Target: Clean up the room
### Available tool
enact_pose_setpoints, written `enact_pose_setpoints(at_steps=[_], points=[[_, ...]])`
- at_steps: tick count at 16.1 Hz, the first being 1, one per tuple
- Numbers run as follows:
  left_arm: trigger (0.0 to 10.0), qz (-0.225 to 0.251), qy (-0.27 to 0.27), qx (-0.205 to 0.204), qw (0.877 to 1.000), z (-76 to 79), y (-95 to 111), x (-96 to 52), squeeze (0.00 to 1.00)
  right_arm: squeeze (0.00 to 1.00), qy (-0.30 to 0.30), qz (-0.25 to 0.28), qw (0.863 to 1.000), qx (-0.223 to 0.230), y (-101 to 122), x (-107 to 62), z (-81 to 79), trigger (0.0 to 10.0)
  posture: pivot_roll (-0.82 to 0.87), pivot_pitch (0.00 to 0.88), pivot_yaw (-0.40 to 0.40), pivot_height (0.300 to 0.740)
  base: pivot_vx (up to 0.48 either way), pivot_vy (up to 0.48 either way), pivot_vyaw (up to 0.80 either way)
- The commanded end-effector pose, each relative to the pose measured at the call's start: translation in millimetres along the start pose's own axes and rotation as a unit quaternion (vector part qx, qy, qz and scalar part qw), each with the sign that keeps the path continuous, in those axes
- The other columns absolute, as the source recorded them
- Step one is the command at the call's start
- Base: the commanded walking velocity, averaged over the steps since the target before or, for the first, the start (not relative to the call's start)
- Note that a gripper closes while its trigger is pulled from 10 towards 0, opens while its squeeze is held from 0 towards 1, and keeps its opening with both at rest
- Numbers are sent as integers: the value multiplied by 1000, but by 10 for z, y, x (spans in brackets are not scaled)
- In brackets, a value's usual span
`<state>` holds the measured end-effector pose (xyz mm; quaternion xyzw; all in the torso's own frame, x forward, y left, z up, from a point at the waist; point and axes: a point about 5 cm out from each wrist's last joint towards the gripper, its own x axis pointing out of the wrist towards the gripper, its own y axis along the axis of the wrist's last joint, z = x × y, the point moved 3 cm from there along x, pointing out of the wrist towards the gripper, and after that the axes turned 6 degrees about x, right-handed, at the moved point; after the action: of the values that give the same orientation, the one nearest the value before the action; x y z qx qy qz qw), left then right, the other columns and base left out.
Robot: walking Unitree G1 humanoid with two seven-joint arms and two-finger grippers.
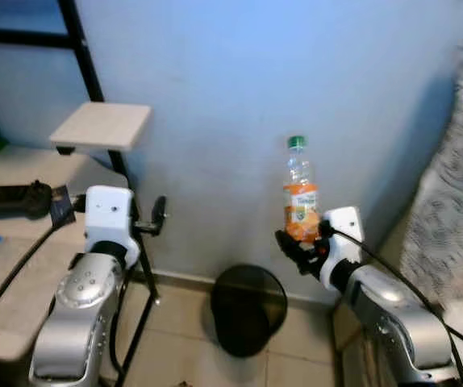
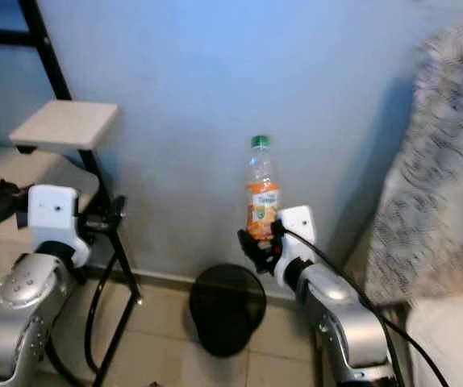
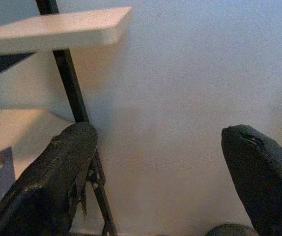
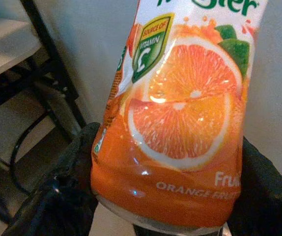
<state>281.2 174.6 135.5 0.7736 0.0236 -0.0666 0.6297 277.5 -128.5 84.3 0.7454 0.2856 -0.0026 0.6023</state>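
A clear plastic bottle (image 1: 299, 193) with an orange juice label and a green cap stands upright in my right gripper (image 1: 299, 242), which is shut on its lower end. The bottle (image 4: 175, 113) fills the right wrist view, with a black finger (image 4: 67, 191) on either side. It hangs above and a little right of a round black bin (image 1: 248, 310) on the tiled floor by the blue wall. My left gripper (image 3: 155, 172) is raised near a black metal frame, open, with nothing between its fingers.
A black ladder-like frame (image 1: 106, 121) with a pale wooden shelf (image 1: 102, 125) stands at the left, over a light desk (image 1: 22, 242) with a black power strip (image 1: 10, 200). A patterned fabric (image 1: 457, 177) hangs at the right. Tiled floor lies around the bin.
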Motion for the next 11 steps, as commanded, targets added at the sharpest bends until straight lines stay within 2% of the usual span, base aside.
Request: enact_pose_setpoints(at_steps=[1,4,7,10,11], points=[[10000,12,-20,-1,1000,109,66,20,0,0,-26,2,1000,0,14,-57,146,10000,83,0,17,740,349,0,0],[10000,8,-25,1,1000,111,42,14,0,0,-25,-11,1000,-11,-33,-83,177,10000,81,0,20,740,350,0,0],[10000,4,-32,7,999,119,17,2,0,0,-30,-62,997,-47,-145,-124,291,10000,79,0,23,740,344,0,0],[10000,-9,-61,16,998,182,-43,-22,0,0,-34,-163,979,-116,-358,-231,482,10000,77,0,23,740,323,0,0],[10000,-19,-94,29,995,248,-99,-56,0,0,-37,-194,970,-144,-430,-277,562,10000,78,0,19,740,0,0,0]])
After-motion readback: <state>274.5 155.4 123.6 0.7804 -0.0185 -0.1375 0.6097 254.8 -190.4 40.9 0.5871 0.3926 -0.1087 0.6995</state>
